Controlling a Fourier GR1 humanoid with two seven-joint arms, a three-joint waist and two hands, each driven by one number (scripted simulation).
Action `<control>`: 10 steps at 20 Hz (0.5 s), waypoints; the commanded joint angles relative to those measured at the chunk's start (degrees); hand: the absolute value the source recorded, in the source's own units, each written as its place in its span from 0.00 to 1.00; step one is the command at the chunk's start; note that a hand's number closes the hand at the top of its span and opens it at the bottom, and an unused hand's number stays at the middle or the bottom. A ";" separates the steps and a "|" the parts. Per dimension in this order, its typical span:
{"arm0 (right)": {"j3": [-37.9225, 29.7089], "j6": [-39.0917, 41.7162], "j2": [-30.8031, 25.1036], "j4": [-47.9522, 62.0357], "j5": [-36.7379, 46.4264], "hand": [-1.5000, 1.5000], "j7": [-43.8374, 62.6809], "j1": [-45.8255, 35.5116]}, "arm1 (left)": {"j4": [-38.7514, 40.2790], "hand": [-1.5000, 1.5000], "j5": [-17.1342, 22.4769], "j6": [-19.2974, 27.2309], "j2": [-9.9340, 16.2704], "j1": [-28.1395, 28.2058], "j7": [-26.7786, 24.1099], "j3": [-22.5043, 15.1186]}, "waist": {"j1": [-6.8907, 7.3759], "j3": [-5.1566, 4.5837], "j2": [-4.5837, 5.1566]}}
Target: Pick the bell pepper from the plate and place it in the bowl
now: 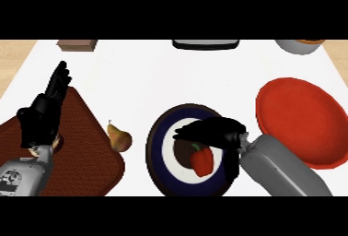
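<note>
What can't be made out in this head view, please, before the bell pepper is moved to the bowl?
- Right hand and bell pepper: the curled fingers sit over the pepper's top, so contact cannot be confirmed.
- Plate: its right side is partly hidden by the right hand.
- Red bowl: its lower left rim is covered by the forearm.
- Three items at the counter's far edge are cut off by the view's top, so they cannot be identified.
</note>
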 commanded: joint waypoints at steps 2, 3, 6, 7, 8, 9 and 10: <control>-1.96 -0.21 4.61 4.36 5.87 0.00 -1.67 0.47 | -0.21 0.50 -2.25 -1.09 -2.09 2.01 -1.78 0.80 | 0.07 0.00 -0.01; -1.15 -2.33 4.33 7.52 7.65 0.00 -5.18 0.89 | 1.57 0.50 -0.65 -2.24 -1.93 0.69 -1.84 2.41 | 0.09 0.00 0.04; -0.37 -3.51 7.68 9.77 10.37 0.00 -5.34 1.37 | -3.18 0.50 -2.80 -1.55 -2.60 0.31 2.36 1.31 | 0.11 0.01 -0.01; -0.20 -4.90 7.46 10.03 11.09 0.00 -6.26 2.78 | -0.68 0.50 -3.42 -1.51 -2.29 -3.35 4.40 2.04 | -0.07 0.02 0.02; -1.99 -4.18 10.34 13.37 11.77 0.00 -6.59 -1.01 | 0.68 0.50 -4.10 -1.64 -3.95 -2.07 2.09 1.13 | 0.07 0.01 0.05; -3.26 -4.38 9.21 16.06 12.56 0.00 -9.65 -1.49 | 1.47 0.50 -2.85 -3.15 -2.85 -1.62 -0.54 3.61 | 0.11 0.00 0.06; -1.03 -3.89 9.14 11.20 13.30 0.00 -7.40 2.15 | -0.15 0.50 -2.32 -3.75 -1.74 -4.54 4.50 4.50 | -0.09 0.01 -0.01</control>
